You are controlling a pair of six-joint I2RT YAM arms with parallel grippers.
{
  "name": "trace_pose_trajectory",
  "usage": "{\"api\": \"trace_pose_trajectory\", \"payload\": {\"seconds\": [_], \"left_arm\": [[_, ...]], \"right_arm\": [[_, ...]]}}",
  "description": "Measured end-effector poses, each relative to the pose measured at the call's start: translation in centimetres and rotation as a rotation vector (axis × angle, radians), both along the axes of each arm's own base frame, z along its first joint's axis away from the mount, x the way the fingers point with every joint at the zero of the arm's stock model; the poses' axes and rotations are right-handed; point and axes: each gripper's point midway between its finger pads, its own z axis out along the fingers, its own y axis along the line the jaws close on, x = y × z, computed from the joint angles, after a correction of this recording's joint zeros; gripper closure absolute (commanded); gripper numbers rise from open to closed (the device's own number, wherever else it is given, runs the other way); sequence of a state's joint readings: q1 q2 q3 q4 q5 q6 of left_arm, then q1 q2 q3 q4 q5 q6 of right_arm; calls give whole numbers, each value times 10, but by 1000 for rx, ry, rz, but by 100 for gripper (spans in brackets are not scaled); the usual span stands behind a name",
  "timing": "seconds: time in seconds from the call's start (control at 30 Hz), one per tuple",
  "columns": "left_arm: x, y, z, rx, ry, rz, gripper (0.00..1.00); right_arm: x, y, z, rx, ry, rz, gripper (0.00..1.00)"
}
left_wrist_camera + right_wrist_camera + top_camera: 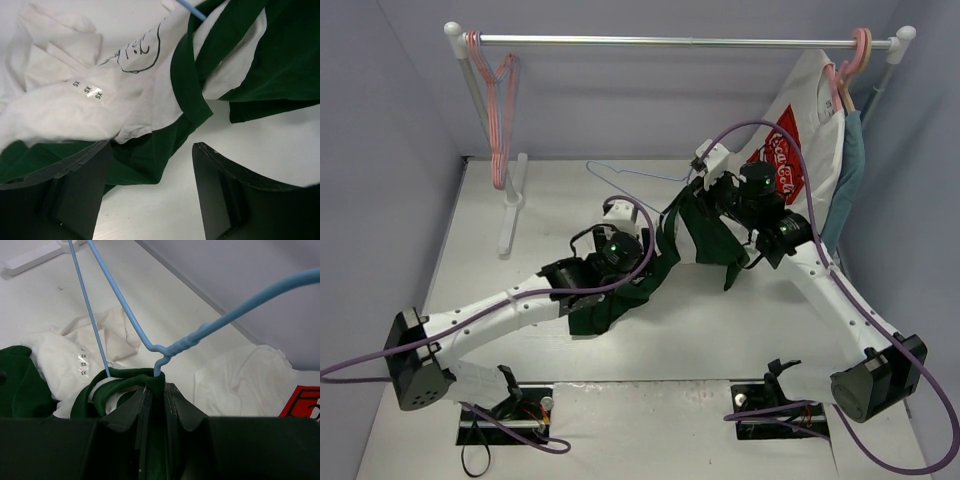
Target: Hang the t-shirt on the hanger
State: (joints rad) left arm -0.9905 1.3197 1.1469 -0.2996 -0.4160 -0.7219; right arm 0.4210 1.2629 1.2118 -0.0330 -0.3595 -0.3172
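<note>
The dark green t-shirt (703, 238) lies crumpled mid-table between both arms. My right gripper (688, 205) is shut on its ribbed collar (125, 380), held up off the table. The light-blue wire hanger (640, 173) passes through the collar just above the right fingertips (175, 400); its twisted neck (180, 346) and hook rise above them. My left gripper (638, 272) is open and empty (150, 190), well above the table. A green fold (150, 160) lies by its left finger (75, 195). A blue bit of the hanger (192, 9) shows at the top.
A printed white garment (75, 100) with size stickers lies under the green shirt, also in the right wrist view (65, 355). A white t-shirt with a red logo (800, 140) and a teal garment (850, 170) hang at the right of the rail (680, 41). Pink hangers (500, 90) hang left.
</note>
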Motion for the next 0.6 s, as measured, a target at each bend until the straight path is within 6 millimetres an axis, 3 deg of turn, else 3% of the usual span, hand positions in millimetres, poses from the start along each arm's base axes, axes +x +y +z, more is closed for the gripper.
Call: {"api": "trace_pose_trajectory", "payload": {"seconds": [0.2,0.47,0.6], "left_arm": [[6,-15,-24,10,14,106,35],[20,-49,-17,5,-46,204,35],[25,-63,-26,29,-55,236,35]], "right_arm": [[2,-1,-15,10,32,-56,100],[-5,9,-26,12,55,-71,100],[-4,10,-26,21,58,-85,100]]}}
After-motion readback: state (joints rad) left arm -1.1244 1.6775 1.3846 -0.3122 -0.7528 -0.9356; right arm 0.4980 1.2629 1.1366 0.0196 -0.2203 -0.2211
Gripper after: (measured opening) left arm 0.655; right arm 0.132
